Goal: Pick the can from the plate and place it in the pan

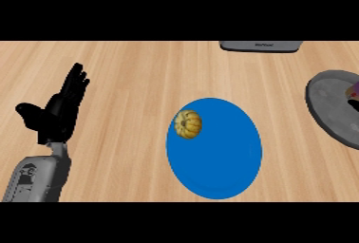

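Note:
A blue plate lies in the middle of the wooden counter. On its upper left part sits a small yellow-brown ribbed round thing that looks like a little pumpkin, not a can. A grey round pan is cut off by the right edge. Over the pan, right at that edge, a purple-and-white sliver shows with a dark shape beside it; that shape may be part of my right hand, and the sliver may be the can. My left hand rests open at the left, fingers up, well away from the plate.
A grey appliance base pokes in at the top edge, right of centre. Bare wooden counter lies between my left hand and the plate, and between the plate and the pan.

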`<state>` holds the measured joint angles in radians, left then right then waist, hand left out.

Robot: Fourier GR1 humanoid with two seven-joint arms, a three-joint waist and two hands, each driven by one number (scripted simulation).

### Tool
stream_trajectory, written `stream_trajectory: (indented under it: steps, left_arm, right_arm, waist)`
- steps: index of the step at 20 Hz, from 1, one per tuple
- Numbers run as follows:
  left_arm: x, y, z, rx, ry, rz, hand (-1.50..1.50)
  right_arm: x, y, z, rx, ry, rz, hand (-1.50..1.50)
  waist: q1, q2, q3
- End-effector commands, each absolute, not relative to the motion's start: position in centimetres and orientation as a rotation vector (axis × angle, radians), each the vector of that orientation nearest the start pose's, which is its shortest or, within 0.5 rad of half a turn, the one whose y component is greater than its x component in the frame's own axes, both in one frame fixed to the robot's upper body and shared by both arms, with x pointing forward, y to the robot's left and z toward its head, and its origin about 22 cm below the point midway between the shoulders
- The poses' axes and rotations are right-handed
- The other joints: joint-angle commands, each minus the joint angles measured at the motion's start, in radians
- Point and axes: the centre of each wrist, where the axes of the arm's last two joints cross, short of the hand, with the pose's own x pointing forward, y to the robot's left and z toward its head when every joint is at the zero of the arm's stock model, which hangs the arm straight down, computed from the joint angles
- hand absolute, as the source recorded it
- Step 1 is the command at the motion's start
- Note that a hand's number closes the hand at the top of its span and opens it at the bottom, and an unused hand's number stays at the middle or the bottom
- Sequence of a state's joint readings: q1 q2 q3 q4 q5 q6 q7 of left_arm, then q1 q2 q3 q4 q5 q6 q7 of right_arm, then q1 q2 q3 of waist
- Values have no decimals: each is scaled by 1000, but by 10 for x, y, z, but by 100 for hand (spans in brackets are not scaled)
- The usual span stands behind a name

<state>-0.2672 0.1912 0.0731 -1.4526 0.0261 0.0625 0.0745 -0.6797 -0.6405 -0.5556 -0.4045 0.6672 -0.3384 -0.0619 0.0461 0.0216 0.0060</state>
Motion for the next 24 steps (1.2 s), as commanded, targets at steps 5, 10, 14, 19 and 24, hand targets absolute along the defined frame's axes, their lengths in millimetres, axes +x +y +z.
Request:
stream_trajectory:
  steps: [5, 10, 14, 19, 24]
  left_arm:
    - [308, 269, 55, 168, -1645, -85, 0]
    - [302, 262, 56, 163, -1637, -62, 0]
    - [312, 265, 54, 198, -1639, -54, 0]
    - [300, 288, 49, 227, -1617, -50, 0]
    - [283, 283, 43, 227, -1588, -14, 0]
  right_arm:
    - [319, -479, 18, -1044, -1186, 57, -150]
    - [316, -495, 37, -1071, -1392, -100, -150]
    - [314, -500, 42, -990, -1480, -275, -150]
    - [283, -516, 25, -764, -1566, -294, -150]
    - [234, -536, 15, -725, -1602, -259, -150]
  waist:
    - [0, -1, 0]
    - [-16, -10, -1]
    - [-47, -19, -4]
    - [-59, -27, -7]
    - [-91, -41, -10]
